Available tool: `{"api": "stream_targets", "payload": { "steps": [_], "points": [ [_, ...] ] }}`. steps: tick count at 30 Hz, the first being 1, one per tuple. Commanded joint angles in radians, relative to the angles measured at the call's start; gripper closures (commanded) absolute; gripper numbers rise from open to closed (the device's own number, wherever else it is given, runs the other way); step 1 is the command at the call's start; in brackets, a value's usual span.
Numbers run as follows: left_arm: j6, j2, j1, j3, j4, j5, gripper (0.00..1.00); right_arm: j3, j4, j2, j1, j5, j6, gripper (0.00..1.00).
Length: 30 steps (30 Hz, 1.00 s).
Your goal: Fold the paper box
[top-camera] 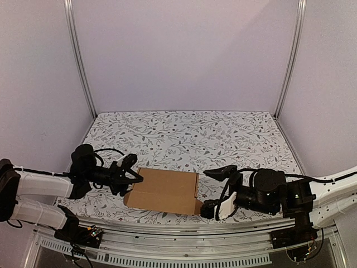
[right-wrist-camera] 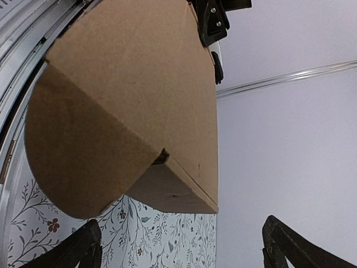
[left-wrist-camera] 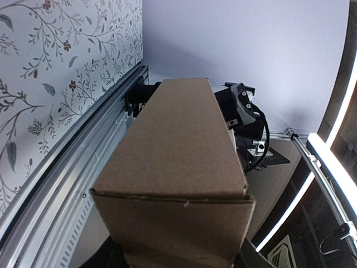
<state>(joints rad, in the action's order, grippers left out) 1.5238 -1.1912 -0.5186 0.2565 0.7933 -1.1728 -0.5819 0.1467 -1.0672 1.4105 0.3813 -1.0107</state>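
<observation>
The paper box (top-camera: 164, 191) is plain brown cardboard, held up by my left gripper well above the table, near its front edge. My left gripper (top-camera: 132, 176) is at its left end. In the left wrist view the box (left-wrist-camera: 178, 151) fills the frame and its end flap runs down between my left gripper's (left-wrist-camera: 184, 258) jaws, which are closed against its sides. My right gripper (top-camera: 213, 191) is open at the box's right end, without touching it. In the right wrist view the box (right-wrist-camera: 139, 84) shows a rounded flap, above and apart from the open right gripper (right-wrist-camera: 181, 245).
The floral table cover (top-camera: 189, 134) stretches behind the box. An aluminium rail (top-camera: 184, 234) runs along the front edge, below the box. White walls and metal posts (top-camera: 78, 56) enclose the back and sides.
</observation>
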Motion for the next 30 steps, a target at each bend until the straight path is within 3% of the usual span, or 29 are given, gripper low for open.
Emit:
{"api": "stream_targets", "payload": {
  "steps": [1,10,23,27,30],
  "points": [
    [0.009,0.024,0.009,-0.009,0.036,-0.016,1.0,0.022,0.184,-0.053,0.04,0.084,-0.121,0.01],
    [0.0,0.029,0.006,-0.01,0.047,-0.022,1.0,0.016,0.184,-0.043,0.071,0.044,-0.149,0.01],
    [0.023,0.041,0.002,-0.008,0.074,-0.039,1.0,0.0,0.266,-0.183,0.095,0.083,-0.23,0.01],
    [0.021,0.041,-0.001,-0.011,0.074,-0.039,1.0,-0.015,0.293,-0.217,0.095,0.097,-0.254,0.11],
    [0.022,0.041,-0.001,-0.01,0.073,-0.04,1.0,-0.025,0.306,-0.233,0.097,0.11,-0.252,0.25]
  ]
}}
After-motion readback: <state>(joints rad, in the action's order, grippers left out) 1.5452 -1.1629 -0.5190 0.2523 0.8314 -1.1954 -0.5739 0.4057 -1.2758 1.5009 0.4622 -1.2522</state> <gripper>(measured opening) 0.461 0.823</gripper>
